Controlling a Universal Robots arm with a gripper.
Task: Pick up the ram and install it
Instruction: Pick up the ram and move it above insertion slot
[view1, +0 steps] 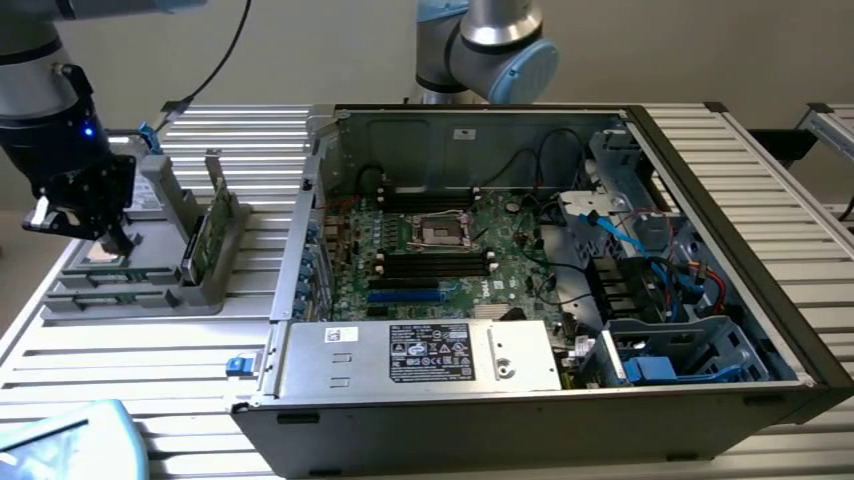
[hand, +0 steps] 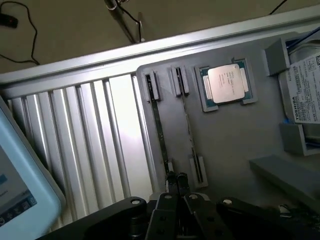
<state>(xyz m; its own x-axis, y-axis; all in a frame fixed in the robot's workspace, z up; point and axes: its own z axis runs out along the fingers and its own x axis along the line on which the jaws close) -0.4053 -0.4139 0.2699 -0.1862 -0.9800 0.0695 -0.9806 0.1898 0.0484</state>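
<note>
An open black-and-grey steel computer case (view1: 534, 410) crowds the ribbed metal table (view1: 160, 370), with one grey plastic parts tray (view1: 120, 305) along the exterior view's left edge. The black gripper (view1: 94, 235) (hand: 176, 181) hangs over the tray; it grips nothing. The ram (hand: 161, 130), a long thin board, stands on edge just below it, a second board (hand: 189, 125) beside it, then one square silver processor chip (hand: 227, 84).

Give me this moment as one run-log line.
gripper: over gray tray | ram: on edge in tray, ungrasped | computer case: open
</note>
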